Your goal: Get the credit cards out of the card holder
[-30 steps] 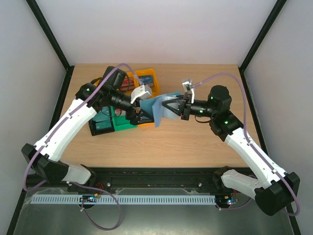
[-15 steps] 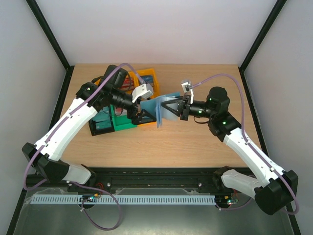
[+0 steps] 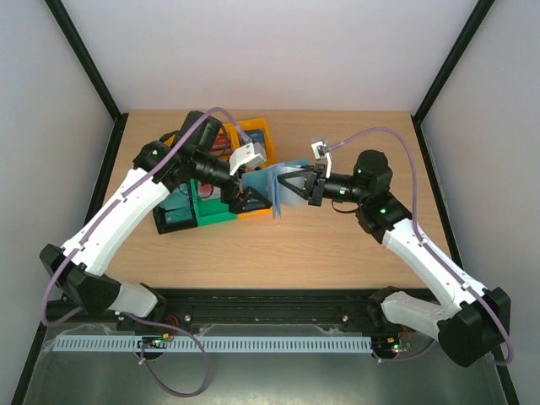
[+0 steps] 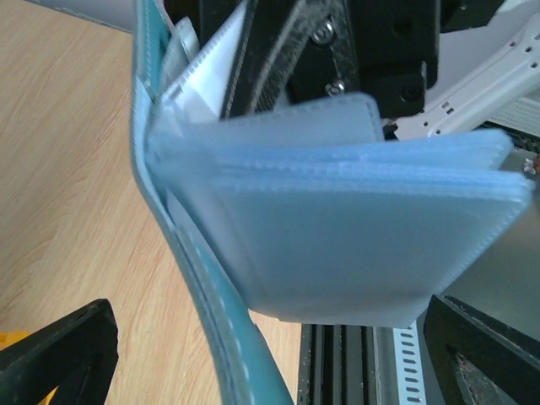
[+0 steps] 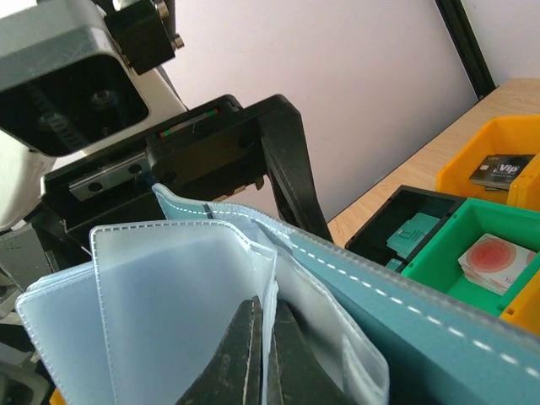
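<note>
The teal card holder hangs open above the table between both arms. My right gripper is shut on one of its pale inner sleeves, the fingertips pinched together. My left gripper stands open just left of the holder. Its fingers sit wide on either side of the teal cover and the sleeves, touching neither. Credit cards lie in the bins: a dark one, a white-and-red one and a teal one. I cannot tell whether any card is inside the sleeves.
An orange bin, a green bin and a black bin stand packed together under and behind my left gripper. Bare wooden table lies in front, up to the black rail at the near edge.
My left gripper has opened a little wider. The holder has turned more edge-on and shifted slightly with my right gripper.
</note>
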Action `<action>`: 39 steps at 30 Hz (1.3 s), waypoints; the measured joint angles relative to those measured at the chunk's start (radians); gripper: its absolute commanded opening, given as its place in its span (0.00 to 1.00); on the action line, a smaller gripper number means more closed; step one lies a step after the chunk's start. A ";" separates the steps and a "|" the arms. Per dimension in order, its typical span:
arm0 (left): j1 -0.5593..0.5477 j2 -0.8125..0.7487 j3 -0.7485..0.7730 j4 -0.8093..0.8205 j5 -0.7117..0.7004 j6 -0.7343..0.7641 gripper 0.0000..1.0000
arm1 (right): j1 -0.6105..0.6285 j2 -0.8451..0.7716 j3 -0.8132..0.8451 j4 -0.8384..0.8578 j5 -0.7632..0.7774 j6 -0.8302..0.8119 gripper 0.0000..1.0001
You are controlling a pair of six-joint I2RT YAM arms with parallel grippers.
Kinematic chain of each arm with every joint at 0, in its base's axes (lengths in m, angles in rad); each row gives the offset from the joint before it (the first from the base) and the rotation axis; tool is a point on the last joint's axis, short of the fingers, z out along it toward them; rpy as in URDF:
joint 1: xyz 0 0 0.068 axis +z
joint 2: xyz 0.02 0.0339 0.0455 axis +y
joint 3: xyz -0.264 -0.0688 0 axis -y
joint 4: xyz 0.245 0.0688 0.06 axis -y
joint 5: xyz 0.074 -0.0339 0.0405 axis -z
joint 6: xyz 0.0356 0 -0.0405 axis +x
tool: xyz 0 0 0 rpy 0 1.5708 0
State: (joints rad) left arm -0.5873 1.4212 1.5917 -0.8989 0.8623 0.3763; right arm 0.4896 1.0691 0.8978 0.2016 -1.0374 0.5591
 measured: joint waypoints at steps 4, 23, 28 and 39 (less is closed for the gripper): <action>-0.002 0.016 0.001 0.033 -0.042 -0.042 0.99 | 0.008 0.012 -0.012 0.009 0.008 0.010 0.02; 0.004 0.032 -0.042 0.139 -0.242 -0.116 0.89 | 0.014 0.008 0.002 -0.119 0.138 -0.064 0.02; 0.058 0.004 -0.106 0.153 -0.273 -0.105 0.96 | -0.032 0.037 0.097 -0.364 0.393 -0.119 0.02; 0.148 -0.064 -0.251 0.209 -0.385 -0.100 0.99 | -0.179 0.301 0.110 -0.657 0.667 -0.196 0.02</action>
State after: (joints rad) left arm -0.4393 1.3571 1.3407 -0.6895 0.4774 0.2768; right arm 0.3107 1.3697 1.0080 -0.4557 -0.3706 0.3630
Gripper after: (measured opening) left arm 0.989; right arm 0.017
